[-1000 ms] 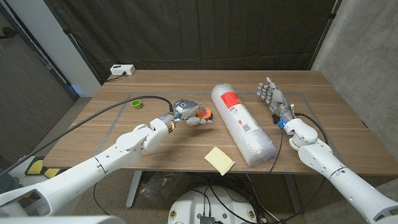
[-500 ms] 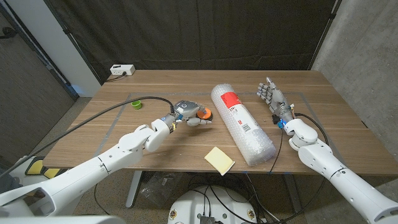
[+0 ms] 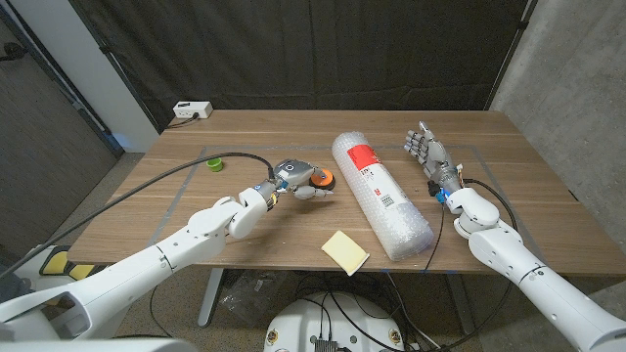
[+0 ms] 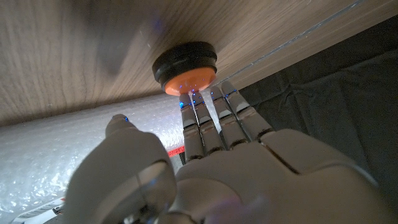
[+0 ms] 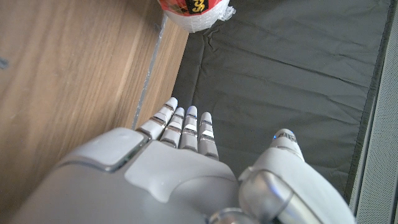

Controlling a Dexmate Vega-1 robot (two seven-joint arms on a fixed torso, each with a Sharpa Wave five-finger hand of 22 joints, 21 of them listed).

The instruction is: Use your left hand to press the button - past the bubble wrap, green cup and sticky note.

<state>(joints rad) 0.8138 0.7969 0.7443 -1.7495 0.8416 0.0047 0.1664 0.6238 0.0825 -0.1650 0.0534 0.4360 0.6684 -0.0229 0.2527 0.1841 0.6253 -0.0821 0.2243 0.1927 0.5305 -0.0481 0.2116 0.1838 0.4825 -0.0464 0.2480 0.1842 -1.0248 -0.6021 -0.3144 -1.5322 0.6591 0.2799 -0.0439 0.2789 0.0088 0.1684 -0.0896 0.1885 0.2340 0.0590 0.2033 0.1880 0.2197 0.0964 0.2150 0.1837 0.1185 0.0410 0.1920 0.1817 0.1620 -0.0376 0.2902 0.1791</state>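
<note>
The left hand (image 3: 296, 180) held nothing, fingers (image 4: 200, 122) extended, tips at the orange button (image 4: 185, 64) on the desk (image 3: 176, 210), just beside the bubble wrap (image 3: 381, 196). Press step judged in hand; next move: push straight down. The right hand (image 3: 430, 156) stood open, apart
</note>
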